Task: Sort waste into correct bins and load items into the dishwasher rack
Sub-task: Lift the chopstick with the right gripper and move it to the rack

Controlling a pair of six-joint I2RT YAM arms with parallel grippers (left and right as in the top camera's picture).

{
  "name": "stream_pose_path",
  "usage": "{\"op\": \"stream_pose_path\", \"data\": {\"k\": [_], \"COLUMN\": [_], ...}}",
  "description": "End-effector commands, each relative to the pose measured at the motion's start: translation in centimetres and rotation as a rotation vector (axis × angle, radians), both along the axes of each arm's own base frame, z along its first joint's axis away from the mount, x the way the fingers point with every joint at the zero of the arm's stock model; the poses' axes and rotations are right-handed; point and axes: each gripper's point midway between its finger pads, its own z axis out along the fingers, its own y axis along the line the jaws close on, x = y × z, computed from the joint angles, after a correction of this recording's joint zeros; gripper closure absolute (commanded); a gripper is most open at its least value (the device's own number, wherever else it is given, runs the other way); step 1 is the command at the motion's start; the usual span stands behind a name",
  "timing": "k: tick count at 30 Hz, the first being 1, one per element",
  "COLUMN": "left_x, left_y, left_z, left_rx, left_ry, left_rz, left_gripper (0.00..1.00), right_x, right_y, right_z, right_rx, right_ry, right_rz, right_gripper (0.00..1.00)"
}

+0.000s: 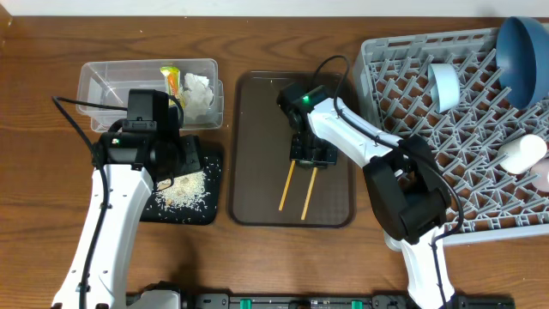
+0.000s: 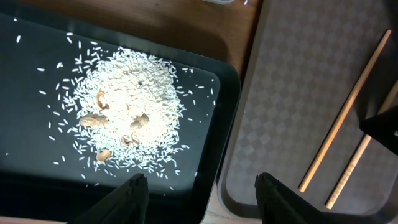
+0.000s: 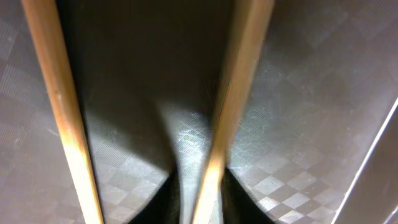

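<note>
Two wooden chopsticks (image 1: 286,186) lie side by side on the brown tray (image 1: 257,129). My right gripper (image 1: 313,157) is down at their upper ends. In the right wrist view its fingers (image 3: 202,193) are closing around the right chopstick (image 3: 239,81), and the other chopstick (image 3: 59,106) lies free to the left. My left gripper (image 1: 184,163) hangs open and empty over the black tray (image 1: 206,215), which holds the white rice (image 2: 127,112). Its fingers (image 2: 202,186) straddle the black tray's right rim. The clear tub (image 1: 103,86) holds the yellow-green wrapper (image 1: 172,81) and the white tissue (image 1: 199,93).
The grey rack (image 1: 386,51) fills the right side. It holds the dark blue bowl (image 1: 523,56), the light blue bowl (image 1: 446,86) and the pale cup (image 1: 521,153). The pink cup (image 1: 544,174) shows at the frame edge. A few brown bits lie among the rice.
</note>
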Motion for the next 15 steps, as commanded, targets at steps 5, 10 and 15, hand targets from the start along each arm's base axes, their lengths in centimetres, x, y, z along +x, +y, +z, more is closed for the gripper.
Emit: {"op": "stream_pose_path", "data": {"k": [5,10,15], "left_x": [0.1,0.1,0.1], "left_y": [0.1,0.1,0.1], "left_z": [0.3,0.3,0.3], "left_rx": [0.013,0.013,0.013], "left_ry": [-0.012,-0.012,-0.012], "left_rz": [-0.011,-0.011,-0.011], "left_gripper": [0.41,0.41,0.41], "right_x": [0.5,1.0,1.7], "right_y": [-2.9,-3.8,-4.3], "right_z": [-1.2,-1.2,-0.5], "right_rx": [-0.057,-0.049,-0.014], "right_ry": [0.018,0.024,0.022], "right_rz": [-0.043,-0.006,0.117], "right_gripper": [0.96,0.99,0.99]}}
